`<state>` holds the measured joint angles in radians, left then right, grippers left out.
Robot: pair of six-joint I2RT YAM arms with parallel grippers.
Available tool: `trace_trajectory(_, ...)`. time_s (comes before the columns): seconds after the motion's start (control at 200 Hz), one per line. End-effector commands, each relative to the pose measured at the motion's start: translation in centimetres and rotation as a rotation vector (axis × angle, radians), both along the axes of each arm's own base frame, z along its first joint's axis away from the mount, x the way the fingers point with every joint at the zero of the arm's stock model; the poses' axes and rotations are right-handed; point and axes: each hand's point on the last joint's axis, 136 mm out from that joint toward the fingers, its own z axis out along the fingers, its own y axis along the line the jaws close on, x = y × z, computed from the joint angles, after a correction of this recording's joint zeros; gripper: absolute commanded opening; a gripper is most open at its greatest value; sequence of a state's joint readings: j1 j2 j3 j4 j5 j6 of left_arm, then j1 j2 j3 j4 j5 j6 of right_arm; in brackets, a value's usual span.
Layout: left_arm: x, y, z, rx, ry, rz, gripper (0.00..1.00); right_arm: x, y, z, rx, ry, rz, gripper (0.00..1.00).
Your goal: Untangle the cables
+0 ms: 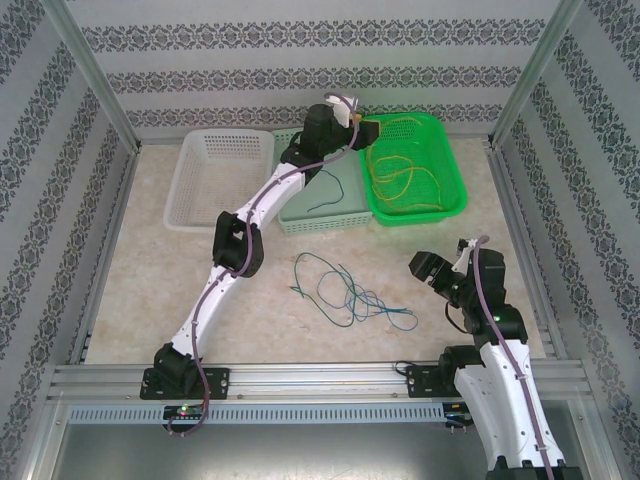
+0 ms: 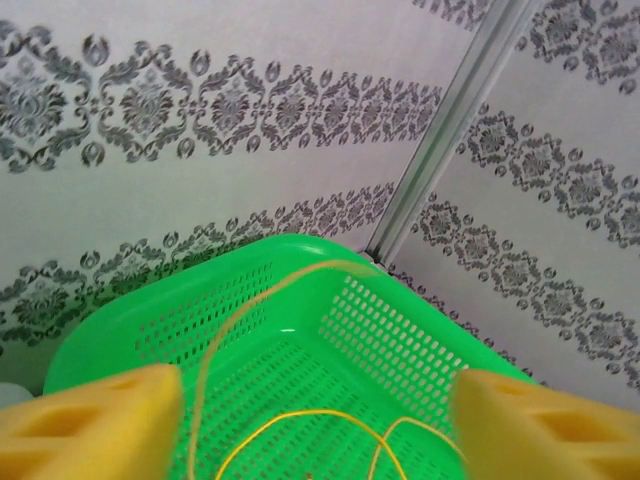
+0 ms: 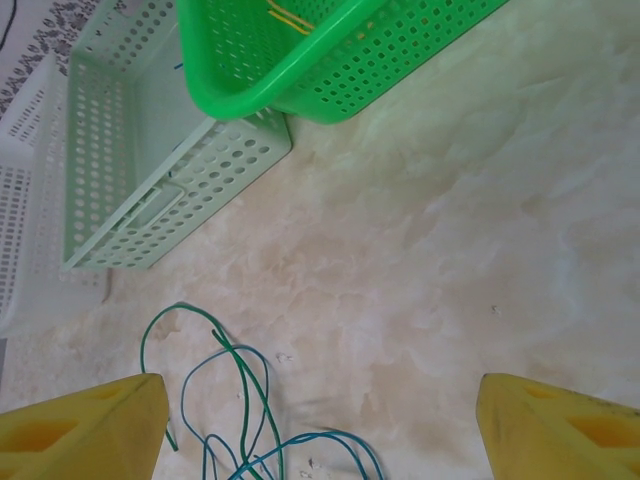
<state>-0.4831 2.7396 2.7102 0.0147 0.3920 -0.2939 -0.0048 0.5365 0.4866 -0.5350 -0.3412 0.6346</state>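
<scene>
Reaching far across the pale marbled table [image 1: 150, 290]: left hand [image 1: 352, 118], poised above the left rim of the bright green perforated plastic basket [image 1: 455, 195] at the back right. Yellow fingers [image 2: 90, 420] spread wide apart, clamped on nothing. Between them, seen from the left wrist, one thin yellow wire [image 2: 215, 340] arching up from the basket floor close beside the left finger; whether touching it, cannot tell. More thin yellow cables [image 1: 400, 170] loosely coiled on the floor of that same basket.

Just left of the green basket and touching it: a pale green perforated plastic basket [image 1: 345, 215] with a single blue cable [image 1: 325, 195] curled inside. Further left, a white perforated plastic basket [image 1: 205, 175].

In front of the baskets, near the table's middle: a loose tangle of thin blue and green cables [image 1: 345, 290], loops overlapping, lying flat and apart from every basket.

Well to the right of the tangle: right hand [image 1: 428, 268], low over bare table, its yellow fingers [image 3: 80, 425] wide apart and holding nothing, the tangle's loops [image 3: 240, 400] just beside the left finger in the right wrist view.
</scene>
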Motion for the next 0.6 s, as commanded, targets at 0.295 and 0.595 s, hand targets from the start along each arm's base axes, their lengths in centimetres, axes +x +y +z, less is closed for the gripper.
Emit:
trace_trajectory(0.295,-3.2,0.2,5.1,0.062,0.029,-0.016,1.00,-0.9,2.9,-0.4,-0.029,0.037,0.221,0.70)
trace_trajectory(0.595,-7.9,5.1,8.9,-0.044,0.173,-0.005,1.00,-3.1,6.8,-3.7,-0.242,0.155,0.455,0.69)
